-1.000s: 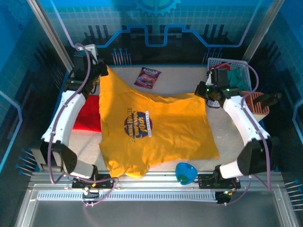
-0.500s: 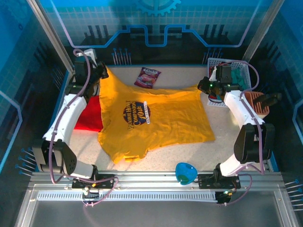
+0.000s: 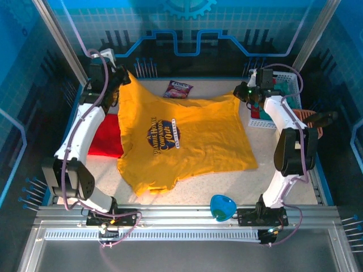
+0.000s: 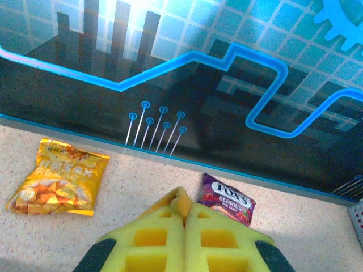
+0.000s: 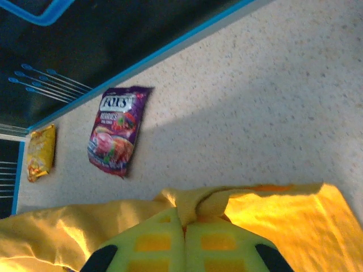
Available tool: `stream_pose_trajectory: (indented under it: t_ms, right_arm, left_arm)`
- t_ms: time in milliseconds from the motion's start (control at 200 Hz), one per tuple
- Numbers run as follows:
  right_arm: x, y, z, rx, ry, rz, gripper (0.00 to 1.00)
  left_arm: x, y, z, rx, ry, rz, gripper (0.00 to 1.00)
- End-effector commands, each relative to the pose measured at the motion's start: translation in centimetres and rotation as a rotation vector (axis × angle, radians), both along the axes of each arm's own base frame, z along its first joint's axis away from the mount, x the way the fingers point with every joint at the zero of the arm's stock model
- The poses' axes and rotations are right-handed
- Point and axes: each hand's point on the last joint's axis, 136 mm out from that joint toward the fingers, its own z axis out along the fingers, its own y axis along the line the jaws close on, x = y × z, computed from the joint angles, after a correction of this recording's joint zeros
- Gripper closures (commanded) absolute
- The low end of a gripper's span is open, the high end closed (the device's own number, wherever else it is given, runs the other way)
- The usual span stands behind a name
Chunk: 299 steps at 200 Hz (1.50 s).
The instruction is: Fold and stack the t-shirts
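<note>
The left gripper (image 4: 184, 211) is clamped on a fold of the yellow t-shirt (image 3: 187, 141) at the far left corner of the bench (image 3: 249, 187). The right gripper (image 5: 184, 222) pinches another fold near the far right. The shirt spreads across the bench's middle, and its round dark print seems to read "Prairie Home Companion". The red t-shirt (image 3: 106, 139) lies at the left edge, partly beneath it. By the far edge lie a purple packet (image 4: 226, 201) marked "FOX'S BERRIES" and a yellow snack packet (image 4: 59, 180) whose writing is illegible.
</note>
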Motion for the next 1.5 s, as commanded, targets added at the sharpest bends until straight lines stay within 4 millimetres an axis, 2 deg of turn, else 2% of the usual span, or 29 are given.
stream_pose_trajectory:
  t_ms: [0,115,290,560,730,896,1111,1281,1491]
  right_arm:
    - [2.3,0.1,0.2,0.037,-0.025,0.014,1.00]
    - [3.2,0.2,-1.3,0.033,0.003,0.025,1.00]
    - [3.2,0.1,-3.7,0.019,0.051,0.038,1.00]
    - [1.6,-1.0,-5.4,-0.016,0.150,0.022,1.00]
    - [0.0,-1.9,-7.4,-0.069,0.237,0.020,1.00]
    - [-0.8,-2.6,-8.1,-0.120,0.279,0.015,1.00]
    - [-1.4,-2.9,-9.4,-0.174,0.335,0.023,1.00]
    - [-1.8,-3.0,-10.2,-0.212,0.367,0.021,1.00]
    - [-2.3,-3.2,-11.2,-0.267,0.408,0.023,1.00]
  left_arm:
    - [1.3,1.3,-0.3,0.019,-0.006,0.043,1.00]
    - [1.6,1.0,-1.3,-0.001,0.009,0.032,1.00]
    - [0.3,1.1,-4.0,-0.017,0.062,0.044,1.00]
    - [-4.2,1.0,-6.6,-0.122,0.151,0.086,1.00]
    - [-7.4,0.0,-8.3,-0.164,0.210,0.099,1.00]
    - [-10.0,-0.6,-10.2,-0.208,0.250,0.129,1.00]
    - [-12.6,-1.2,-13.2,-0.251,0.325,0.153,1.00]
    - [-14.6,-1.6,-13.7,-0.274,0.345,0.163,1.00]
    - [-16.0,-1.6,-14.8,-0.263,0.384,0.174,1.00]
